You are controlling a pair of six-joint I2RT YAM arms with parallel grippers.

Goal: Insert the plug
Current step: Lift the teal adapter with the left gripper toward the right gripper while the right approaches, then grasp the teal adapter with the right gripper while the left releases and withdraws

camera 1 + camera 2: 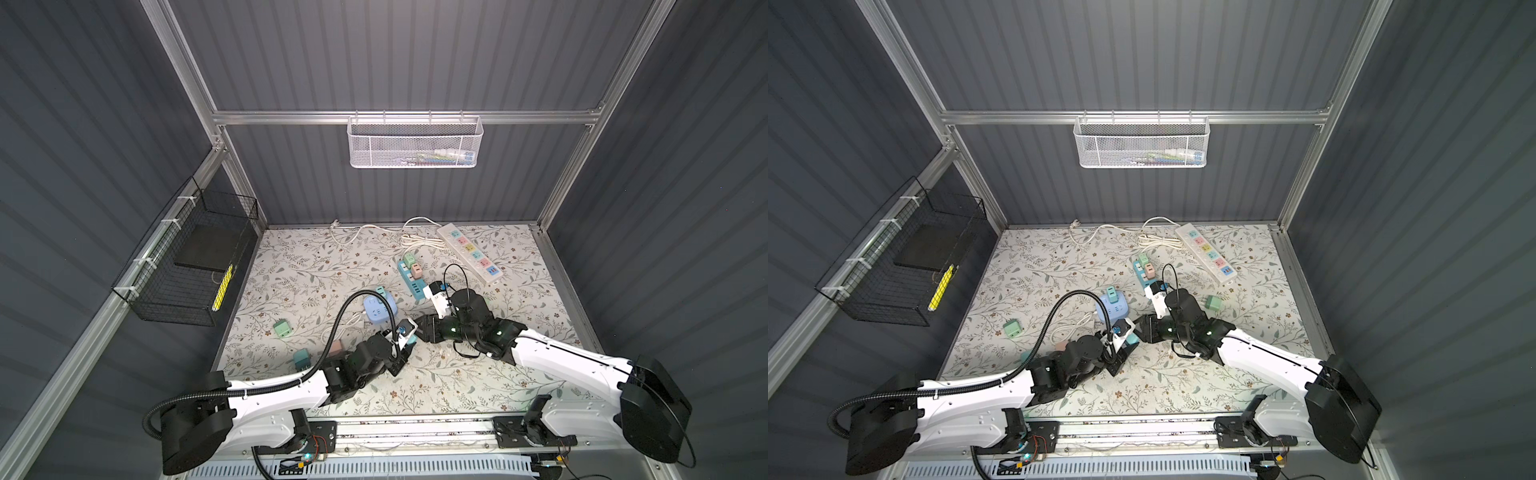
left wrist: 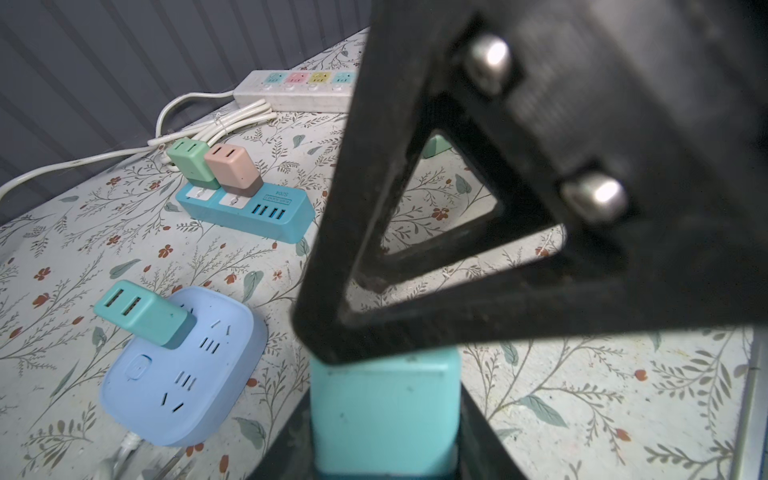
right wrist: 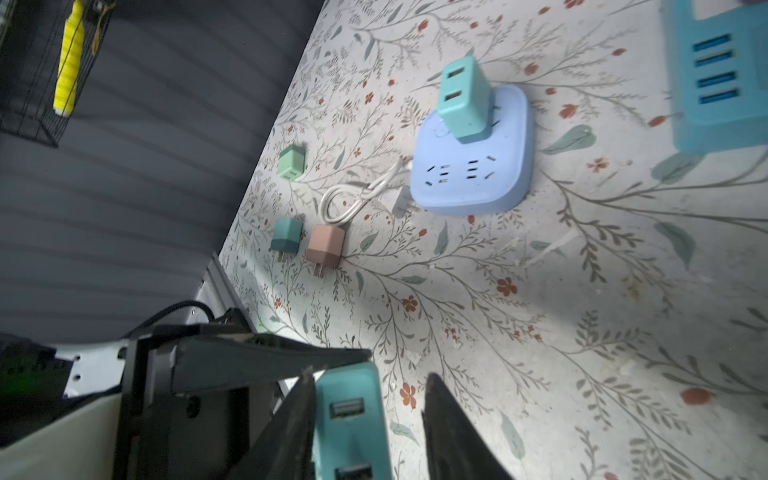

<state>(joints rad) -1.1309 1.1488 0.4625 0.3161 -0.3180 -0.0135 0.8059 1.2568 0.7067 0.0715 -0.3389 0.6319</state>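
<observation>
left wrist view: the left fingers (image 2: 478, 457) are clamped narrow on the teal plug (image 2: 386, 415), which seems to be held clear of the tabletop (image 2: 582, 415); its prongs are hidden. one of the right fingers (image 2: 336, 257), a black triangle, lies against the plug's far end. two arms share one small block here. if the left lets go before the right has a hold, the plug drops. free slots show on the pale blue socket block (image 2: 183, 374), which carries a teal charger (image 2: 141, 311). the blue strip (image 2: 249, 212) carries a green one and a pink one.

right wrist view: the right fingers straddle the plug's usb end. one touches its side and the other stands apart, with flowered tabletop showing between, so they are not yet gripping. closing from this offset could shove the plug sideways in the left grip and tilt the prongs off line. the black wire basket (image 3: 25, 104) on the wall holds a yellow thing (image 3: 68, 58).

in both top views the arms meet just beside the socket block. the left arm's black hose (image 1: 345, 316) arcs over the block and could brush it. the wire basket also holds a dark flat slab (image 1: 205, 249). the white mesh basket (image 1: 374, 149) on the rear rail holds a few pale and coloured pieces, too small to name.
</observation>
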